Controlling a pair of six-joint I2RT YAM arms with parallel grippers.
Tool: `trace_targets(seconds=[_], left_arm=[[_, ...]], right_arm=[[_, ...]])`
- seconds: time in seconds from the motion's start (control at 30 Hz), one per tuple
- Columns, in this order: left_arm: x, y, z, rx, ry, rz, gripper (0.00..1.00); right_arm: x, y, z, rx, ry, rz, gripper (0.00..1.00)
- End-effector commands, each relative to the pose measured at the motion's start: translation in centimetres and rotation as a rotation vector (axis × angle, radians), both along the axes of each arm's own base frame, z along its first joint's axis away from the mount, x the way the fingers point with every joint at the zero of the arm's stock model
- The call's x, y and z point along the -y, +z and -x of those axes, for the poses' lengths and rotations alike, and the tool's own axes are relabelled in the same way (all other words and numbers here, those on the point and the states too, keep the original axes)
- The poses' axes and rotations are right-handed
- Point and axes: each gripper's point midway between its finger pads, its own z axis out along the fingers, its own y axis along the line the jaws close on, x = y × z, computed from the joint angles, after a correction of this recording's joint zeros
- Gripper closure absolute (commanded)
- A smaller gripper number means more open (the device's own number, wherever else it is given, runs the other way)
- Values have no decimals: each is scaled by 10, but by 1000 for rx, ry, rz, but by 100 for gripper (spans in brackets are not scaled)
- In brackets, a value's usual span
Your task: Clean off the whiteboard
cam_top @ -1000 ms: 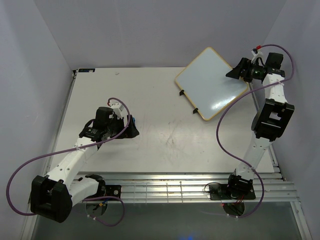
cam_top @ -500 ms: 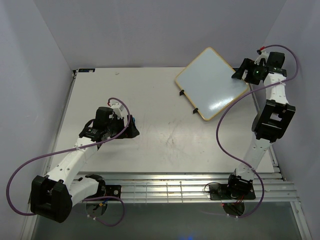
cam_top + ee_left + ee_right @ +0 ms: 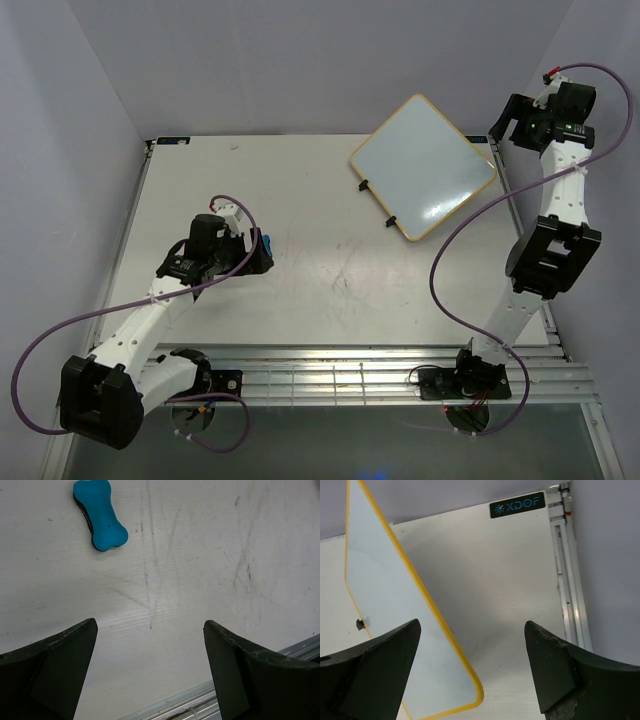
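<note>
- Whiteboard (image 3: 424,167) stands at the far right of the table (image 3: 300,190). From above we see it turned like a diamond, one corner toward the back wall and one toward the right edge.
- Its two black wire feet sit on the near-left edge, so we read that edge as its bottom, with the face leaning back and up.
- Its long axis runs along that footed edge, from far left to near right, diagonal to the table's sides.
- Its face shows plain white inside the thin yellow frame. In the right wrist view the whiteboard (image 3: 395,630) fills the left side, its yellow rim slanting down across the picture.
- We see the right arm stretched tall along the table's right edge. The right gripper (image 3: 508,120) is held high beside the board's far-right side, apart from it, with its fingers aimed leftward.
- From its own camera the right gripper (image 3: 472,625) stands spread wide, with nothing between its fingers.
- We see the left arm folded low, elbow near its base and forearm reaching up over the table's left-middle. The left gripper (image 3: 262,255) points right.
- The left gripper (image 3: 150,625) is also fully spread and grips nothing.
- A blue bone-shaped eraser (image 3: 102,517) lies flat on the table ahead of the left finger, clear of both fingers.
</note>
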Motion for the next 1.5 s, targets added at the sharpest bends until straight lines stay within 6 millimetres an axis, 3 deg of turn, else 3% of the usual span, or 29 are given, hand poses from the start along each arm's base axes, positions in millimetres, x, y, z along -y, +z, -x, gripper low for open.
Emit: trace_targets(seconds=[0.0,0.03,0.07,0.1,0.13,0.17,0.2,0.23,0.27,0.3,0.33,0.37,0.4,0.43,0.47,0.5,0.53,0.57,0.6,0.63,0.73,0.8,1.03,1.13,1.33,1.47], left_arm=[[-12,15,-7,66,72,-26,2],[-21,17,-10,79,117,-55,2],[-25,20,-12,94,145,-64,2],[-29,27,-14,114,168,-68,2],[-37,34,-15,142,208,-91,2],[-49,40,-19,165,264,-123,2],[-54,51,-22,197,292,-130,2],[-60,60,-21,217,321,-143,2],[-70,67,-24,242,369,-173,2],[-74,82,-27,275,388,-177,2],[-78,90,-26,291,404,-187,2],[-84,99,-27,310,431,-204,2],[-87,108,-28,326,440,-211,2],[-89,127,-28,353,451,-205,2],[-91,138,-27,373,460,-203,2],[-93,146,-25,382,460,-212,2],[-94,169,-24,426,466,-193,2],[-96,181,-21,450,467,-188,2],[-99,192,-18,470,473,-190,2],[-102,208,-13,495,478,-190,2],[-108,227,3,545,460,-205,2],[-113,239,16,584,461,-194,2],[-127,237,51,662,432,-231,2],[-135,231,60,670,441,-259,2],[-135,225,65,651,442,-252,2],[-121,221,63,642,393,-200,2]], right_arm=[[15,41,14,46,-117,79,10],[9,43,17,46,-106,86,10],[-7,62,26,77,-81,99,10],[-15,56,33,57,-76,114,10],[-39,59,37,65,-35,154,10],[-54,82,54,116,-22,191,10],[-62,61,66,74,-30,218,10],[-87,67,71,112,-3,236,10],[-98,88,93,171,7,242,10],[-104,86,103,175,20,242,10],[-126,62,116,133,77,237,10],[-128,73,136,165,68,247,10],[-132,68,147,163,73,249,10],[-140,40,161,112,102,253,10],[-140,48,181,149,97,245,10],[-144,43,192,151,122,231,10],[-144,51,210,192,129,221,10],[-149,33,224,150,161,205,10],[-150,33,235,159,176,201,10],[-151,45,251,211,184,196,10],[-156,35,282,183,235,187,10],[-140,31,301,145,173,228,10],[-138,52,344,264,201,256,10],[-135,49,354,271,191,255,10],[-126,55,370,343,144,251,10],[-129,62,375,395,149,236,10]])
